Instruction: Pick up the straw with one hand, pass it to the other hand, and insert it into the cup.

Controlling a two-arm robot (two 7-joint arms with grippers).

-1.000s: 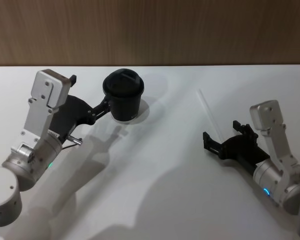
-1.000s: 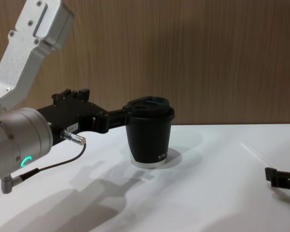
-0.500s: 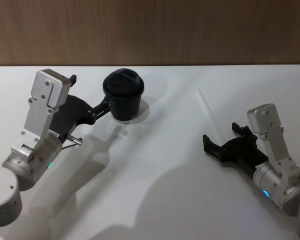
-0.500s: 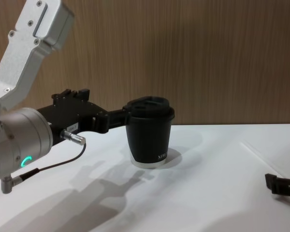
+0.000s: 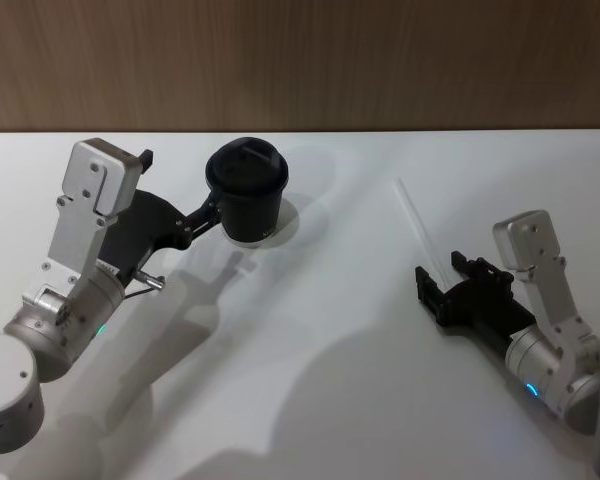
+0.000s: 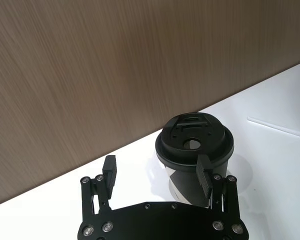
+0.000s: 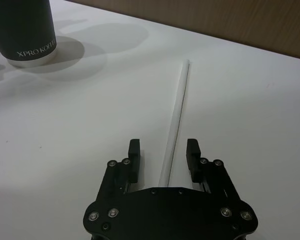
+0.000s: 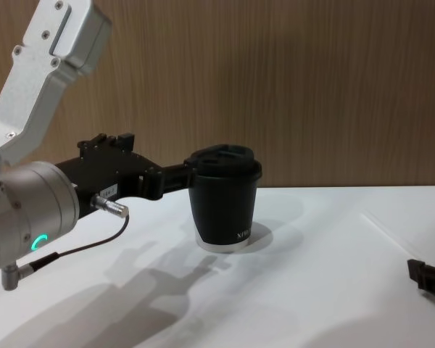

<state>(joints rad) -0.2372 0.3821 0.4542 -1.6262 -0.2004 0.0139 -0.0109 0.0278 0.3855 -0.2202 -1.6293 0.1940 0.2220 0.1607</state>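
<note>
**right claw** (image 5: 442,270): fingers about half open and closing, gripping nothing. in the right wrist view (image 7: 163,150) we see the straw (image 7: 177,115) lying flat on the white table (image 7: 250,100). its near end lies in the gap between the two fingers, clear of both, and the rest runs straight out ahead of the claw. the head view shows the same straw (image 5: 412,215) only as a faint line beyond the fingertips. in the chest view we see just the fingertips (image 8: 428,274), low over the table. we cannot tell whether they rest on it.

**left claw** (image 6: 156,172): fingers wide apart, nothing gripped. the cup (image 6: 195,150) stands upright just beyond its fingertips, toward one finger. we cannot tell whether that finger touches it. the left wrist view looks down on the domed lid and its round hole, with the straw (image 6: 277,128) well apart, beyond the cup. the chest view gives the claw (image 8: 177,174) from the side, level with the lid of the cup (image 8: 225,203).

**cup, further:** the right wrist view reads pale lettering, "xpro koffe", above the pale base rim (image 7: 27,30), far ahead of the right claw and to its left.

**other:** a dark cable with a metal plug (image 8: 110,207) and a green ring light (image 8: 36,243) sit behind the left claw. a wood-grain wall (image 5: 300,60) stands beyond the table.
</note>
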